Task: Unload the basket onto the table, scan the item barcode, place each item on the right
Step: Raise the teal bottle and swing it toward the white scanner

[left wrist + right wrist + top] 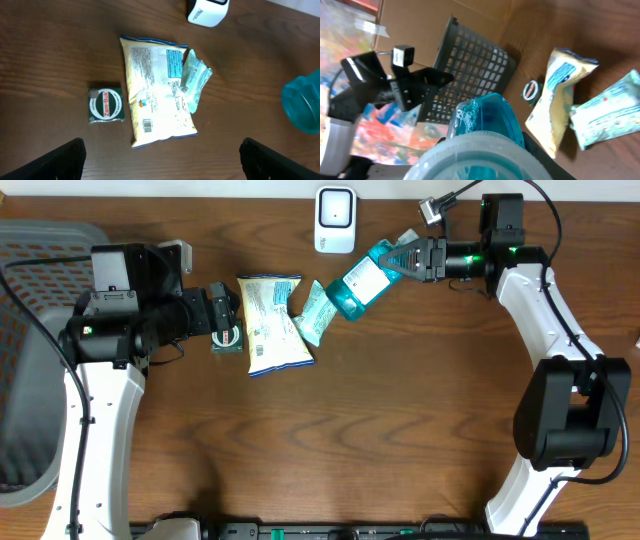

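Note:
A teal mouthwash bottle (362,280) with a white label hangs tilted over the table's back middle. My right gripper (408,258) is shut on its neck, below the pale cap (485,157). The bottle's body (490,117) fills the lower middle of the right wrist view, and its base (302,107) shows at the right edge of the left wrist view. A white barcode scanner (335,220) stands at the table's back edge, just left of the bottle. My left gripper (222,320) is open above the wood, with nothing between its fingers (67,160).
A yellow-white snack bag (272,322) lies flat with a small pale green packet (315,312) overlapping its right edge. A green round-labelled tin (228,340) sits left of the bag, under my left gripper. A dark mesh basket (30,330) stands at the far left.

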{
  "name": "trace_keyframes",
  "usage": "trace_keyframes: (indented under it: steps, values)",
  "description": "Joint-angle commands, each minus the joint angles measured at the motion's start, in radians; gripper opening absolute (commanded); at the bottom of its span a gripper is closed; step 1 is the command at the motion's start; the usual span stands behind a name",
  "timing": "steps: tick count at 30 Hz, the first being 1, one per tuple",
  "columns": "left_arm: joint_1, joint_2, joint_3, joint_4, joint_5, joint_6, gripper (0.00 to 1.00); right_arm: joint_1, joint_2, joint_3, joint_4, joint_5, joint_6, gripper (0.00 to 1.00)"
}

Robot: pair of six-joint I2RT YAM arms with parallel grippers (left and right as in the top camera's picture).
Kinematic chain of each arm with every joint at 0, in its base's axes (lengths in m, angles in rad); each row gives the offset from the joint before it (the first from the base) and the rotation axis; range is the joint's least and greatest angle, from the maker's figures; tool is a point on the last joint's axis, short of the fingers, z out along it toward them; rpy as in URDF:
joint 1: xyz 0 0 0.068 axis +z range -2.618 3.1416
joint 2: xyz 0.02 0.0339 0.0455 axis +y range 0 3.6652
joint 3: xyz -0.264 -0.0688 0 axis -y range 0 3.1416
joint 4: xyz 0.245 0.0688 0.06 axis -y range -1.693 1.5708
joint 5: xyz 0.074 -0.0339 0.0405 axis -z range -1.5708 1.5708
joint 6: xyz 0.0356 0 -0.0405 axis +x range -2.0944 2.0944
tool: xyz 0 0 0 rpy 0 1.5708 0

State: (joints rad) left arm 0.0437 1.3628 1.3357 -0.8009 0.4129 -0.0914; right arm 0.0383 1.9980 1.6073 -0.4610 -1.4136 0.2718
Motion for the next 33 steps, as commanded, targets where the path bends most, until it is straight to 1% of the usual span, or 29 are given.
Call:
trace_keyframes:
  steps: [1, 7, 22, 25, 31, 33]
  values:
    - [-0.001, 0.003, 0.002, 0.000, -0.007, 0.016, 0.98, 0.003, -0.005, 0.031, 0.005, -0.105, 0.076, 0.01]
    - [-0.001, 0.003, 0.002, 0.000, -0.007, 0.016, 0.98, 0.002, -0.005, 0.031, 0.005, -0.104, 0.125, 0.01]
    - [-0.001, 0.003, 0.002, 0.001, -0.007, 0.016, 0.98, 0.006, -0.004, 0.031, 0.035, -0.104, 0.123, 0.01]
    - [-0.001, 0.003, 0.002, 0.000, -0.007, 0.016, 0.98, 0.016, -0.005, 0.031, 0.036, -0.098, 0.100, 0.01]
    - [-0.001, 0.003, 0.002, 0.000, -0.007, 0.016, 0.98, 0.076, -0.005, 0.031, 0.037, 0.085, 0.090, 0.01]
    - [-0.001, 0.003, 0.002, 0.000, -0.007, 0.016, 0.98, 0.102, -0.005, 0.031, 0.060, 0.117, 0.090, 0.01]
